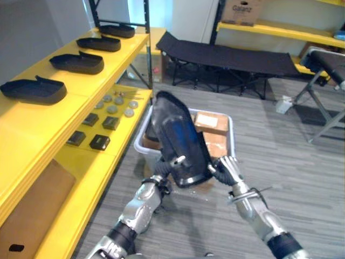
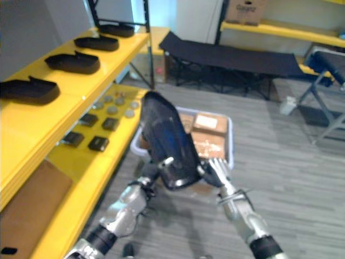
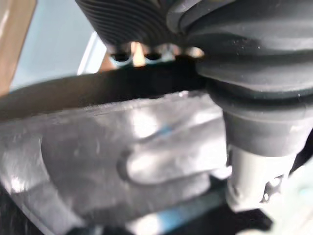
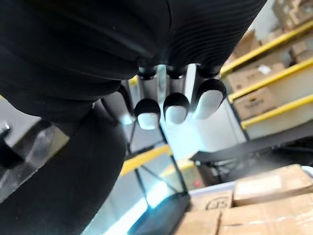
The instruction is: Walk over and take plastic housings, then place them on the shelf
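Observation:
A long glossy black plastic housing [image 1: 180, 140] stands nearly upright in the air between my two hands, over a grey bin [image 1: 232, 129]. My right hand [image 1: 229, 170] presses its lower right side, with its straight fingers [image 4: 168, 107] laid along it. My left hand [image 1: 156, 183] sits at the lower left edge, mostly behind the housing [image 3: 122, 161]. Several more black housings [image 1: 33, 90] lie in a row on the top level of the yellow shelf [image 1: 81, 89] at my left.
The bin on the floor holds cardboard boxes [image 1: 211, 123]. The shelf's lower level carries small black parts [image 1: 99, 142] and round discs [image 1: 112, 109]. A black folding cot [image 1: 226, 56] stands behind the bin. More yellow racking with boxes [image 1: 241, 11] runs along the back.

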